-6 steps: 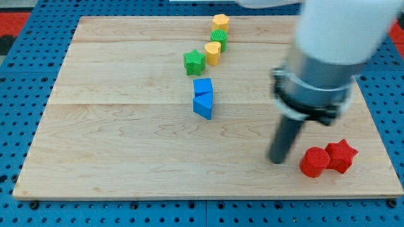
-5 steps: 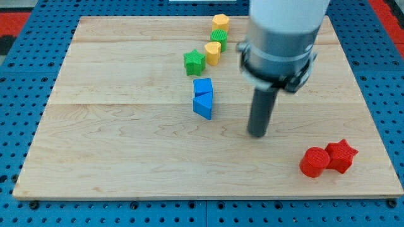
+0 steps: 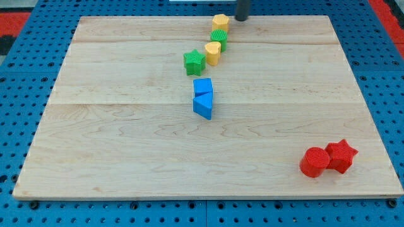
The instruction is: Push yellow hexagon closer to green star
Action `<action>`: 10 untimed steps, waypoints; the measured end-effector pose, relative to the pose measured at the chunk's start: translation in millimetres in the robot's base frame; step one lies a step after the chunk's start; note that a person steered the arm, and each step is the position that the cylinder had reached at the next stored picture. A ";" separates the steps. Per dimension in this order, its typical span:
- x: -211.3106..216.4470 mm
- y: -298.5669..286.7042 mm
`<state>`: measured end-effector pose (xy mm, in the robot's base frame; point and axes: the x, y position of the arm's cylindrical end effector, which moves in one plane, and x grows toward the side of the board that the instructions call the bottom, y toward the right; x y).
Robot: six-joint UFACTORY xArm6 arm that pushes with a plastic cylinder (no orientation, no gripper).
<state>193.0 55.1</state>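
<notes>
My tip [image 3: 242, 19]: at board's top edge, just right of yellow hexagon [image 3: 220, 23], not touching; grips nothing. Green star [image 3: 194, 62]: lower left of tip, apart

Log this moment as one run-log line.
tip: board's top edge, just right of yellow hexagon, apart | yellow hexagon: top of chain, above green block | green star: beside yellow heart | push: pending

A single camera looks down at a slant from beyond the near edge of the wooden table [image 3: 126, 157], facing its far edge. It stands far enough back that all four corners show, the far edge narrower than the near one, with blue pegboard [image 3: 19, 126] framing every side.
</notes>
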 end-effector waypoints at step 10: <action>81.5 -163.6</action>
